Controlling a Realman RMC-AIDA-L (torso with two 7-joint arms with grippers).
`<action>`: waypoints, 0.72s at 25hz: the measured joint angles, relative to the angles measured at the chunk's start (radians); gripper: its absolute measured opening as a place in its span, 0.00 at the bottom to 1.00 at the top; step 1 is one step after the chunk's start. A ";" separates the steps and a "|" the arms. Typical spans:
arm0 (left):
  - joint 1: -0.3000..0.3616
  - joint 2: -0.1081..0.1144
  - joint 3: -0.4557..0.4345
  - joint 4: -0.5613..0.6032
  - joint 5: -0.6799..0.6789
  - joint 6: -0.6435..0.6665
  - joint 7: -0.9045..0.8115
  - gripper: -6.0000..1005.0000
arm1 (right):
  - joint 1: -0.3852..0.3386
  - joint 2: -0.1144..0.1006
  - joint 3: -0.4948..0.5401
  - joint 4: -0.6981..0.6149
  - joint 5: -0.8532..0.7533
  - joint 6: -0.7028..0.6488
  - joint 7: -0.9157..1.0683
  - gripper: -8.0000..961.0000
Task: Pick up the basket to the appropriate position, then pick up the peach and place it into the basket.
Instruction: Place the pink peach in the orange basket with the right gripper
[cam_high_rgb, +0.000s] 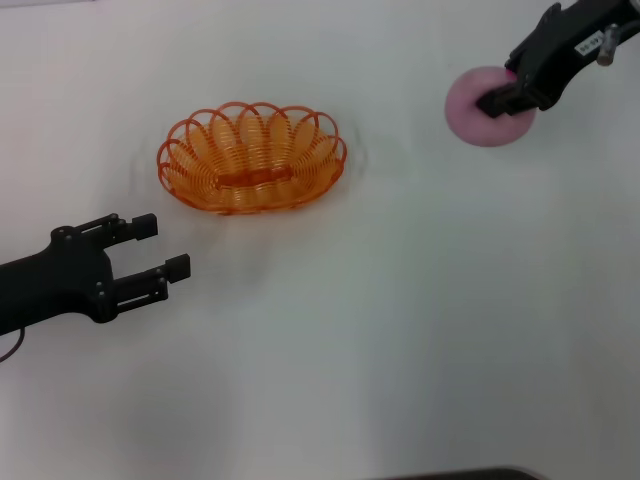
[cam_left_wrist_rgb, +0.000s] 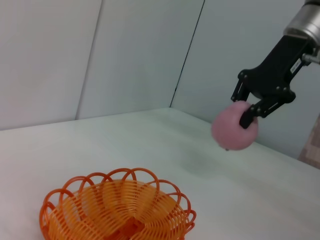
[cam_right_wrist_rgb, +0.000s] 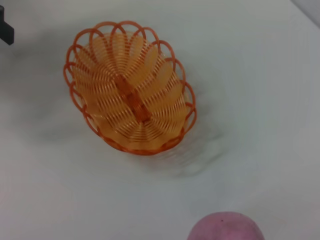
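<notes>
The orange wire basket (cam_high_rgb: 250, 160) (cam_left_wrist_rgb: 117, 210) (cam_right_wrist_rgb: 130, 87) stands upright and empty on the white table, left of centre. My left gripper (cam_high_rgb: 165, 247) is open and holds nothing, a little in front of the basket and to its left. At the far right, my right gripper (cam_high_rgb: 497, 100) (cam_left_wrist_rgb: 245, 112) is shut on the pink peach (cam_high_rgb: 468, 118) (cam_left_wrist_rgb: 231, 129) (cam_right_wrist_rgb: 225, 227). The peach hangs above the table, well to the right of the basket.
The white table (cam_high_rgb: 400, 330) spreads out around the basket. Grey wall panels (cam_left_wrist_rgb: 130, 55) rise behind the table's far edge in the left wrist view. A dark edge (cam_high_rgb: 450, 474) shows at the near side of the table.
</notes>
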 joint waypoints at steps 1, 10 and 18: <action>0.000 0.000 0.000 0.000 0.000 0.000 0.000 0.74 | 0.001 0.001 -0.002 0.000 0.000 -0.002 0.000 0.24; -0.007 0.001 0.000 -0.012 0.000 0.000 0.001 0.74 | -0.004 0.023 -0.006 0.032 0.022 0.047 -0.020 0.24; -0.008 0.001 0.000 -0.012 -0.002 0.000 0.000 0.74 | -0.015 0.025 -0.006 0.145 0.210 0.159 -0.081 0.24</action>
